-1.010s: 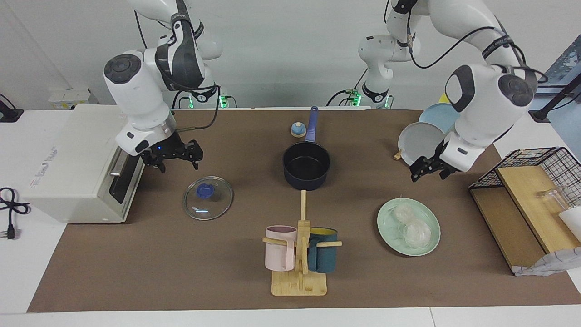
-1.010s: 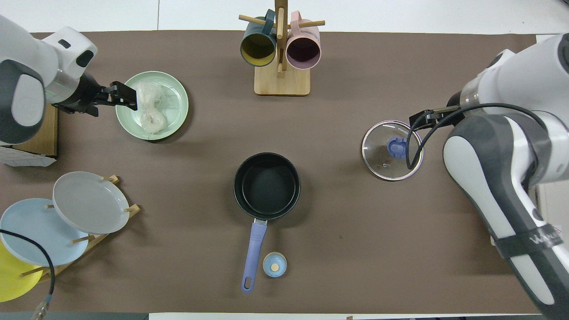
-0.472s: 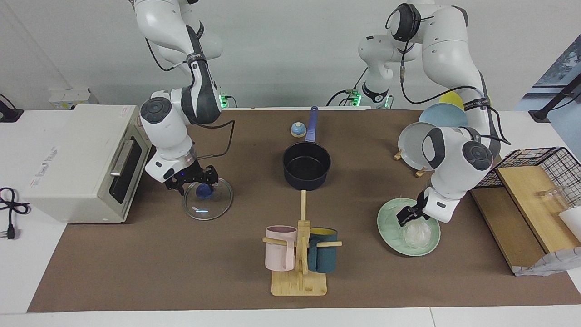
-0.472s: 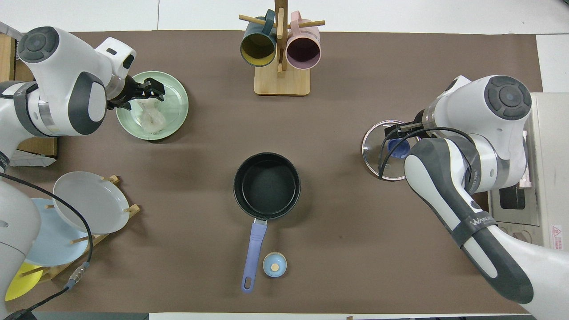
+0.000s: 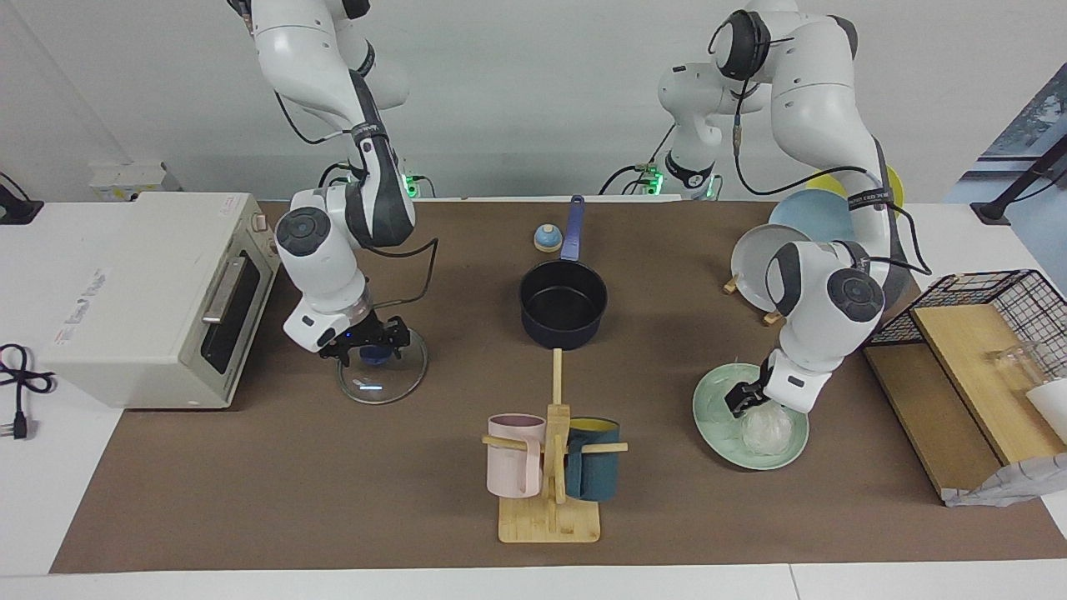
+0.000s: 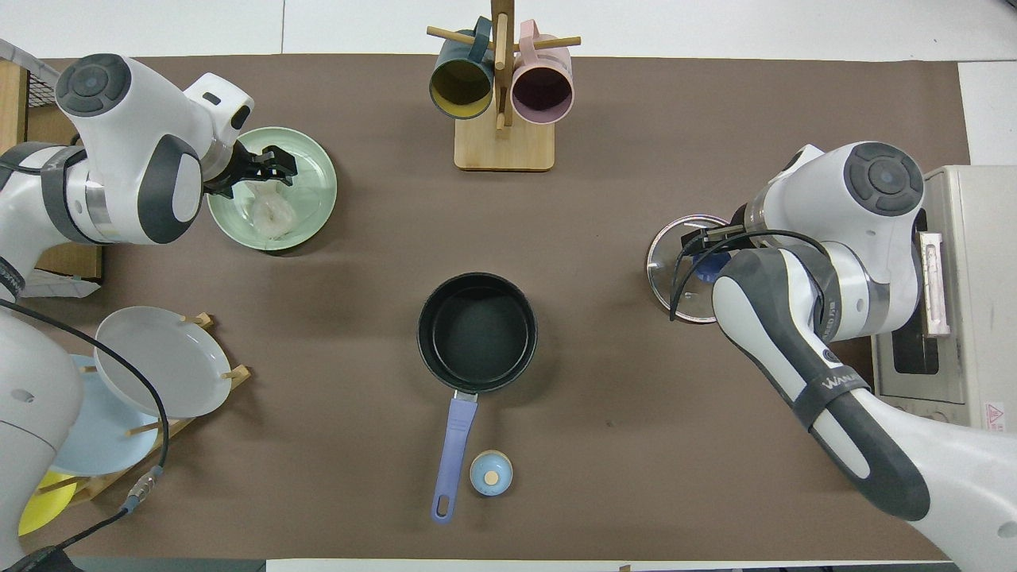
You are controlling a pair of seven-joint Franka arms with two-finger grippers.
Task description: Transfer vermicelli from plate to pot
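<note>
Left claw (image 5: 744, 398) down on translucent whitish vermicelli nests (image 5: 763, 427) in pale mint-green round plate (image 5: 708, 417), fingers' state unreadable; grasp step. Next: lift, carry to dark navy saucepan (image 5: 563, 304). Right claw (image 5: 367, 343) spread over glass lid (image 5: 396, 379).

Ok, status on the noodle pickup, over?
Left gripper down on vermicelli in plate. Right gripper at lid knob. Pot empty, uncovered.
</note>
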